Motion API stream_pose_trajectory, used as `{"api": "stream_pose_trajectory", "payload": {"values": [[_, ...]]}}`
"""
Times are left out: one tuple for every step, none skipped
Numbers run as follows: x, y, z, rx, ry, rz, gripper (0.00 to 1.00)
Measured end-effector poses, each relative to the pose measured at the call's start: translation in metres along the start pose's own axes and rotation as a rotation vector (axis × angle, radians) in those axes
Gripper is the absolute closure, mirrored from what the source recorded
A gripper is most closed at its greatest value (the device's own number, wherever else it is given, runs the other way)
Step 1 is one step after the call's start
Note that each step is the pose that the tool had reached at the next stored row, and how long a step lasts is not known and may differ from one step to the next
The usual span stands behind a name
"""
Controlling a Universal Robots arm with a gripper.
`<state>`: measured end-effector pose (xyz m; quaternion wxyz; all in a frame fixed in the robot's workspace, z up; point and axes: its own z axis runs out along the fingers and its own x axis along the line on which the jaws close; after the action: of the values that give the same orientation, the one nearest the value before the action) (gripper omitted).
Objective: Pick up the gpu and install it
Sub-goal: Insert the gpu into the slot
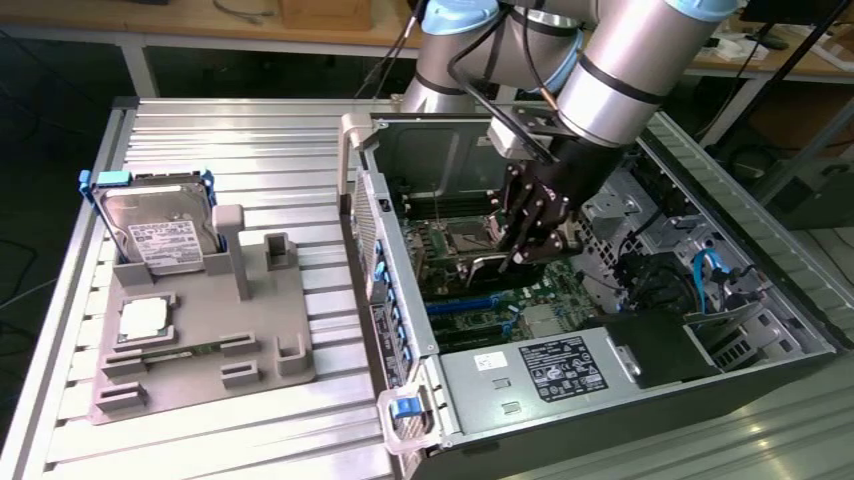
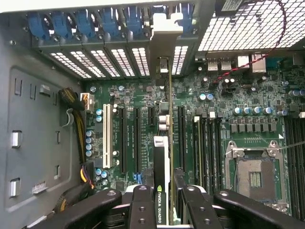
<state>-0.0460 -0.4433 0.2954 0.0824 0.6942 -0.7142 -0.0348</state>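
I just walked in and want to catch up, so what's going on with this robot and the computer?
The robot arm reaches into the open computer case. Its gripper is shut on the gpu, holding it edge-on over the expansion slots of the motherboard, bracket toward the rear openings. Whether it is seated cannot be told. The hard drive and a small chip sit on the grey holder outside.

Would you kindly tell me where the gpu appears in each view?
Exterior view: gpu held in the tool, above the motherboard inside the open case.
Wrist view: gpu edge-on between the tool's fingers, bracket toward the blue clips.
Shared landmark: the CPU socket.
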Motion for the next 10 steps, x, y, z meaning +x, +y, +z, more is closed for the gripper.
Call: {"api": "stream_pose_trajectory", "payload": {"values": [[0.000,0.0017,0.0011,0.0002,0.0000,0.000,0.73],[0.000,0.0034,0.0024,0.0004,0.0000,0.001,0.73],[0.000,0.0044,0.0035,0.0006,-0.0001,0.001,0.73],[0.000,0.0048,0.0047,0.0008,-0.0002,0.001,0.73],[0.000,0.0046,0.0061,0.0009,-0.0003,0.001,0.73],[0.000,0.0043,0.0076,0.0009,-0.0005,0.001,0.73],[-0.001,0.0041,0.0092,0.0010,-0.0008,0.001,0.73],[-0.001,0.0041,0.0107,0.0009,-0.0008,0.001,0.73],[-0.001,0.0042,0.0119,0.0009,-0.0007,0.001,0.73],[-0.001,0.0045,0.0130,0.0012,-0.0008,0.001,0.73]]}}
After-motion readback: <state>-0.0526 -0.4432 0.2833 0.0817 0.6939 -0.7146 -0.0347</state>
